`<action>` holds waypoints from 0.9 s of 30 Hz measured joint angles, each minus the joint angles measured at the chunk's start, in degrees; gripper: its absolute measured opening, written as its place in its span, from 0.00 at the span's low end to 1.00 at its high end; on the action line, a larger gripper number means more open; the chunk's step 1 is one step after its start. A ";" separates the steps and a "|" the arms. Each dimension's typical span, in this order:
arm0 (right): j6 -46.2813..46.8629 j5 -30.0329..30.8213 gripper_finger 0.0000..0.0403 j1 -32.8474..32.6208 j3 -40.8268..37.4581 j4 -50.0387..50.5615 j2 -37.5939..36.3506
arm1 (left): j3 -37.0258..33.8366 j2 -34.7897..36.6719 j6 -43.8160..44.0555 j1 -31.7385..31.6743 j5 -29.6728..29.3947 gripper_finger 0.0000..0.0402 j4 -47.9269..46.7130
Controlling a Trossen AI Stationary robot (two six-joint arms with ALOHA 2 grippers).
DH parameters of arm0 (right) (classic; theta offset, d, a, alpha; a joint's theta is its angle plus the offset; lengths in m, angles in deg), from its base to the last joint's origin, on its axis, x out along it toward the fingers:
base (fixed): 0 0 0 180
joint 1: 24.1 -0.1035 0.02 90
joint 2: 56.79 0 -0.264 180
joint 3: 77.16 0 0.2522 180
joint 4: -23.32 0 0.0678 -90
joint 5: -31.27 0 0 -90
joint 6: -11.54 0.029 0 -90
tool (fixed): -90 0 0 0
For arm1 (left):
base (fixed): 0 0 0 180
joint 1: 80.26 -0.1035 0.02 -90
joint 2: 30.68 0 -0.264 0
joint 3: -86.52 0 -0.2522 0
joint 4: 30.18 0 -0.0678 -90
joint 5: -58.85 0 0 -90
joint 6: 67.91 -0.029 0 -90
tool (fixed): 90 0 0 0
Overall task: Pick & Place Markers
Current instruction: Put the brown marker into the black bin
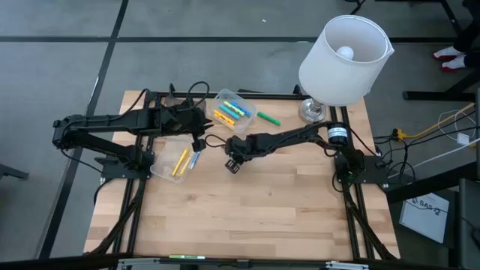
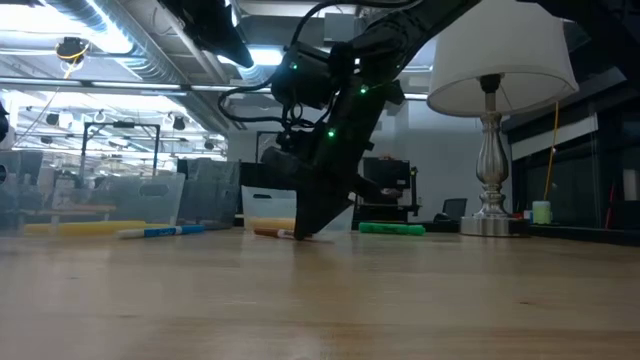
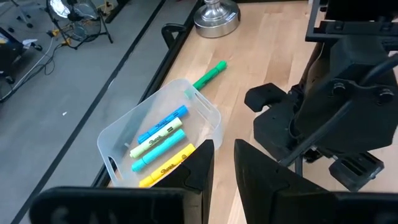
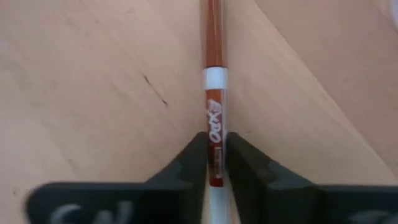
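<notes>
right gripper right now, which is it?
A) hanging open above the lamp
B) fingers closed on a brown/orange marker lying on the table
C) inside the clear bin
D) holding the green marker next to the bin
B: in the right wrist view the right gripper has its fingers pressed against both sides of the brown-orange marker, which lies on the wooden table.

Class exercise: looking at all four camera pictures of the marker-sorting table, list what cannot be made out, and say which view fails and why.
- Orange marker: the right wrist view cuts off both ends; in the high view the right gripper covers it.
- Flat clear container: the left arm overlaps it in the high view, so its full contents stay unclear.
- Left gripper: only its dark fingers show; nothing visible between them.
</notes>
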 joint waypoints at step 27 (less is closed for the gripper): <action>-1.87 -10.65 0.07 1.70 -0.28 -3.99 -2.74 | 0.00 13.40 9.10 -0.02 -1.70 0.15 -3.36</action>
